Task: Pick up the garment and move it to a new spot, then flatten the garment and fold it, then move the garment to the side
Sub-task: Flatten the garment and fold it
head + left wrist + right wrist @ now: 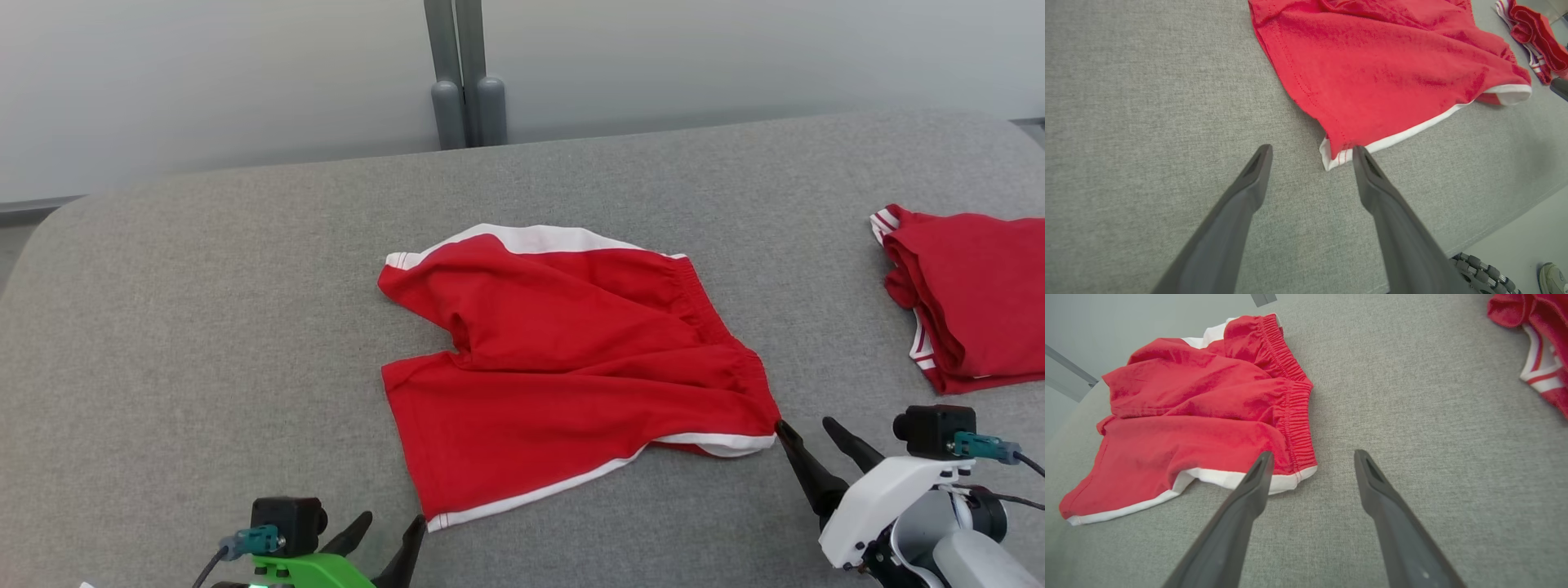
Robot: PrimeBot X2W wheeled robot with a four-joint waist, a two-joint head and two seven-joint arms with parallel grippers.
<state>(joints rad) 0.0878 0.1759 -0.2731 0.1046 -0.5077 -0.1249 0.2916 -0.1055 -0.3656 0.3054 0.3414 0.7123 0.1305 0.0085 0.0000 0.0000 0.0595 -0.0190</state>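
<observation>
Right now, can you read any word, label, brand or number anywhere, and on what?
None to read: no text is visible on the red shorts, the second red garment, the grey surface, the left gripper or the right gripper.

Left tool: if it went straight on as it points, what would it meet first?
Likely the red shorts: their white-trimmed hem corner lies ahead, between the fingertips of the left tool; depth is unclear.
</observation>
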